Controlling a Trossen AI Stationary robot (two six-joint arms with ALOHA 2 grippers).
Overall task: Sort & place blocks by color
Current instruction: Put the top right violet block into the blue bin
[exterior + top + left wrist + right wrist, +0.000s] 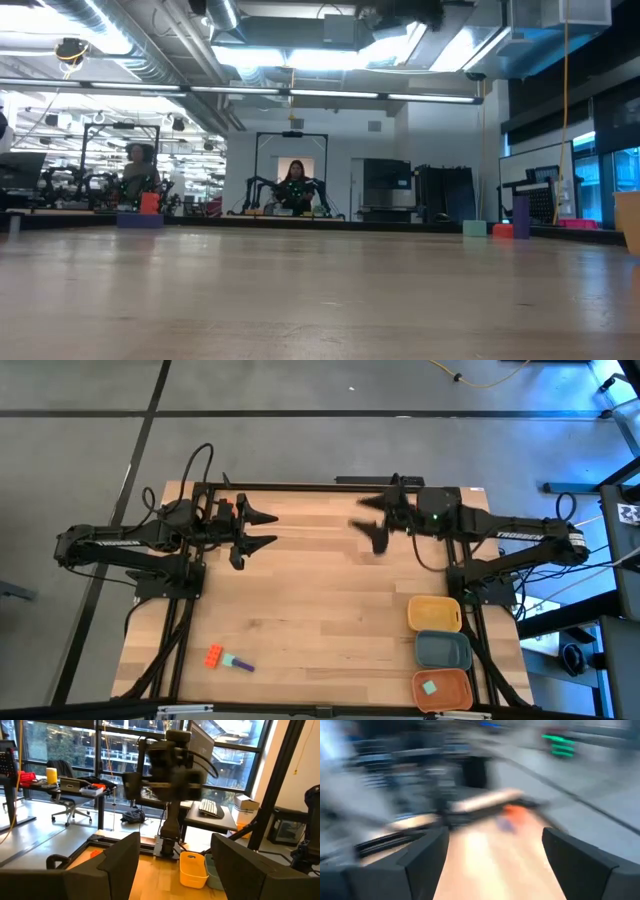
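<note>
While right wrist view blurs, blocks (228,658) smear.

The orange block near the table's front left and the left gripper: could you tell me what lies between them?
Nothing: in the high view only bare wooden table separates the open left gripper from the orange block.

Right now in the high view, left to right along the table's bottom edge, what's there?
Small orange-red block → small purple bar block with a teal-green end → orange rounded tray holding a teal-green block.
</note>
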